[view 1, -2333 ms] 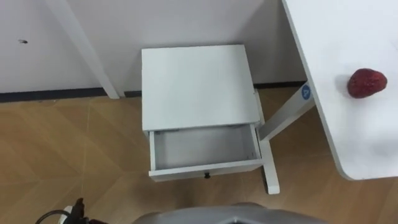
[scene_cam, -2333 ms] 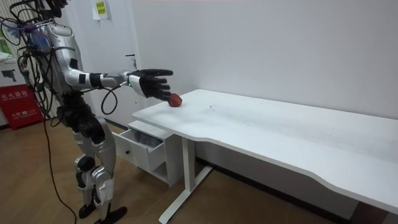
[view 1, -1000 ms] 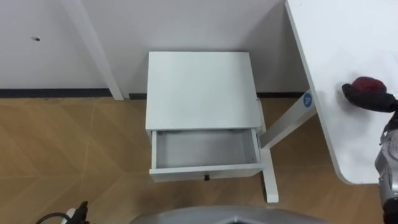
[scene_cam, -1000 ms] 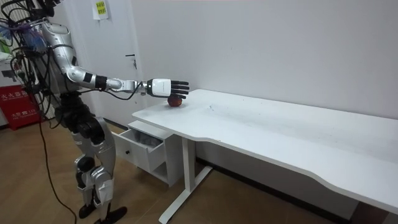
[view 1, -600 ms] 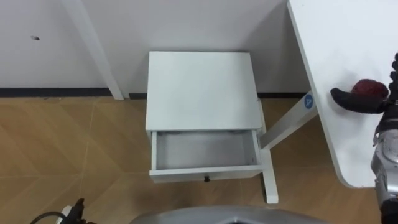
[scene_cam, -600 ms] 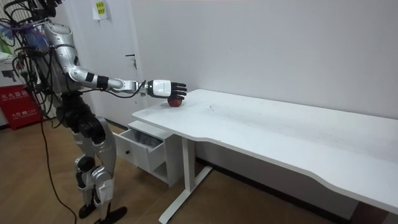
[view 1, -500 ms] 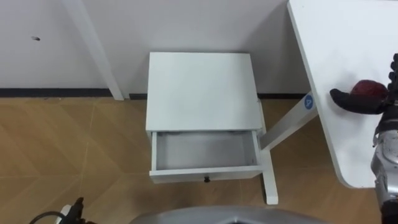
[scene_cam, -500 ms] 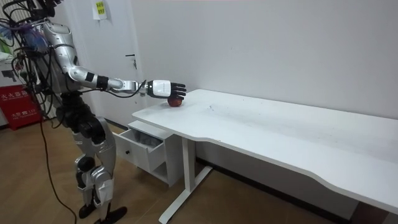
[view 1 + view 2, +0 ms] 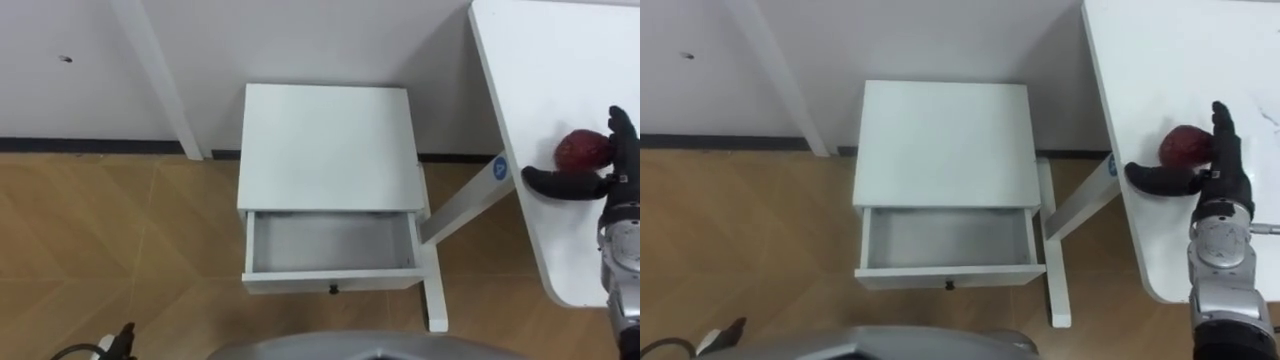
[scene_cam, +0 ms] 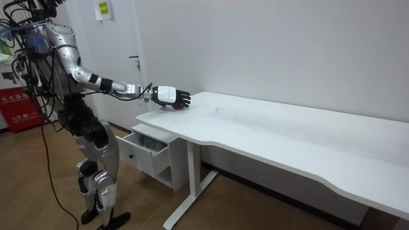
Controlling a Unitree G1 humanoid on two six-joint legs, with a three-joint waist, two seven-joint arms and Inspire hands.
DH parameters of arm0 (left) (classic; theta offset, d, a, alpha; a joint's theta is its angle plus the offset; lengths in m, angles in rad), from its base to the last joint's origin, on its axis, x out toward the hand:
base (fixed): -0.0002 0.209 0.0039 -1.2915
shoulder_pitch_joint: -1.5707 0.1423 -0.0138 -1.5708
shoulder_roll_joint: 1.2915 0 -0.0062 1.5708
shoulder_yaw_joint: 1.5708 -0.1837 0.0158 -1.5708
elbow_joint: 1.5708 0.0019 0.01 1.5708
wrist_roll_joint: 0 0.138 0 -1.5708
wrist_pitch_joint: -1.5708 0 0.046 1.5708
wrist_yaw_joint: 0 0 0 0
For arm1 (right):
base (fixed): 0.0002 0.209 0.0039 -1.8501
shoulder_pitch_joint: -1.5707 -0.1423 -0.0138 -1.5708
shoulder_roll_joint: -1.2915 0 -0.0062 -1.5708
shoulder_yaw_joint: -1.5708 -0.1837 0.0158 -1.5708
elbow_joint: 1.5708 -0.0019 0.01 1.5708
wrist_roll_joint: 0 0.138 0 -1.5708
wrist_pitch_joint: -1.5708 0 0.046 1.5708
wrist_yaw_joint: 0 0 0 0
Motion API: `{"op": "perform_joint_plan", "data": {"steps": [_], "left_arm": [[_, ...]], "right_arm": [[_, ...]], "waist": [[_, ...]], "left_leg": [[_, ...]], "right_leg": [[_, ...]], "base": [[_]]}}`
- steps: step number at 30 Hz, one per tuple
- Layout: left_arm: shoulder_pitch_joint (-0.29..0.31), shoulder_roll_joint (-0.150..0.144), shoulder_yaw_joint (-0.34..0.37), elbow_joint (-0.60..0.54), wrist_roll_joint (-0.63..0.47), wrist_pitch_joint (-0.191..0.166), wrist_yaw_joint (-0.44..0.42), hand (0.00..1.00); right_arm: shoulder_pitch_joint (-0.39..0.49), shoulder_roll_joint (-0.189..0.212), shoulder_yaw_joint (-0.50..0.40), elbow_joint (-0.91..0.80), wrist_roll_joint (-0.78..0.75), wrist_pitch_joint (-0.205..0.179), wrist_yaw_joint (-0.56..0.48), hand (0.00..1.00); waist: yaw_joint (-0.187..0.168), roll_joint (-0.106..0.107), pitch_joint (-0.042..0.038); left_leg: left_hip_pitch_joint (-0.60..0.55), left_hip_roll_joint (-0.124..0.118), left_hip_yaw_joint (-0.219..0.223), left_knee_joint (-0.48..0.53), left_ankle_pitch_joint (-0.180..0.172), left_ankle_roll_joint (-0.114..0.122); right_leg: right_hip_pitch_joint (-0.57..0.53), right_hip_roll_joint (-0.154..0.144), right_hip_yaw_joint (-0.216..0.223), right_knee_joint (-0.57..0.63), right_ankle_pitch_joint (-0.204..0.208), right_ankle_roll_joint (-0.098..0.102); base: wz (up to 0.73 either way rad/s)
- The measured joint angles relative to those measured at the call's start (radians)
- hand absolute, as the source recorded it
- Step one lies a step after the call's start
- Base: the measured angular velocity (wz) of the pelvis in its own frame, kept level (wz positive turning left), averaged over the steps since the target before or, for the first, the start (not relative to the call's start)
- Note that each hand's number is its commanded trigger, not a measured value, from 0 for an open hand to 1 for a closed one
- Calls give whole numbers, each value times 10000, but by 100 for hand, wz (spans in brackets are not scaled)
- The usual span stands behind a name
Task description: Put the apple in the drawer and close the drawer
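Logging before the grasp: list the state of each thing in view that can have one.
right hand: open, thumb and straight fingers either side of the apple.
apple: lying on the white table, not yet gripped.
drawer: pulled open, empty.

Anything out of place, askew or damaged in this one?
Nothing stands out. The apple sits on the table near its corner, between the thumb and straight fingers of the right hand. The cabinet stands square by the wall, its drawer pulled out evenly.
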Motion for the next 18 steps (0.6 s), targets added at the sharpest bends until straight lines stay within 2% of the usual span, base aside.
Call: {"op": "perform_joint_plan", "data": {"steps": [5,11,18], "left_arm": [[-3,0,1,87,16,11,-3,0],[-11,4,0,73,70,39,1,0],[-57,3,7,72,76,39,9,0]], "right_arm": [[-11,0,2,355,-85,-211,-11,100],[-179,-231,-23,1073,-1115,-334,-343,100],[-202,-238,-32,1136,-1317,-322,-438,100]], "waist": [[24,-34,-22],[73,-170,-34],[232,-170,-35]], "left_leg": [[37,0,-14,8,0,0],[-12,-2,-133,13,-4,-3],[-1,-3,-164,10,-2,-6]], "right_leg": [[56,-8,-73,-3,0,0],[72,-58,-222,4,1,1],[95,-54,-233,-2,0,1]], "base": [[1],[5],[0]]}}
